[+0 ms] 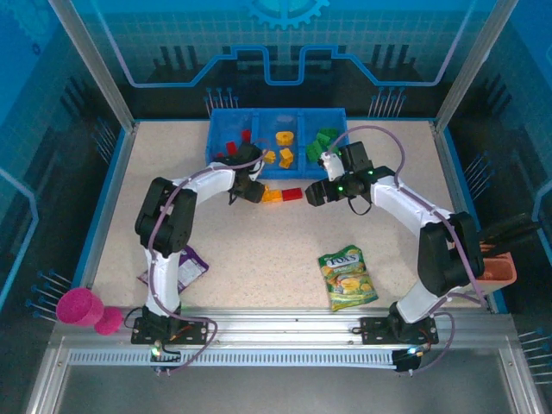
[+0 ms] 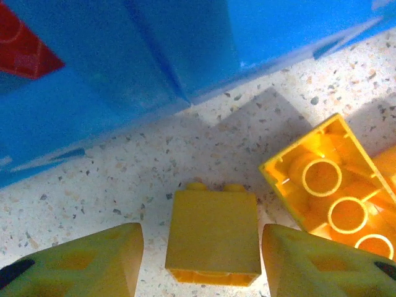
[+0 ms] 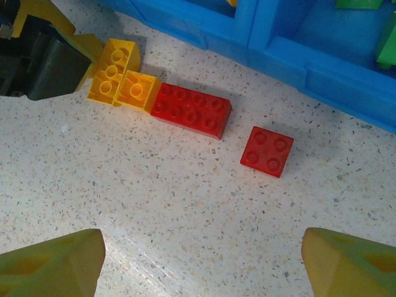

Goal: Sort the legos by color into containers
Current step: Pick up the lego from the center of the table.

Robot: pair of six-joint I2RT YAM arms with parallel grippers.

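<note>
Blue tray (image 1: 259, 112) set at far centre of table (image 1: 259, 259): red legos (image 1: 231, 145) kept in left compartment, yellow legos (image 1: 285, 138) in middle, green legos (image 1: 326, 138) in right. Left gripper (image 2: 199, 241) positioned just near of tray, jaws parted; small yellow brick (image 2: 212, 238) straddled, gaps seen both sides. Upturned yellow brick (image 2: 331, 182) seen to its right. Right gripper (image 3: 201, 247) spread wide, nothing held, over long red brick (image 3: 192, 110) and square red brick (image 3: 267, 151).

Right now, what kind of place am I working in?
Probably a robot lab test cell: aluminium frame posts and printed blue panels enclose a speckled tabletop, with a blue divided tray and toy bricks.
</note>
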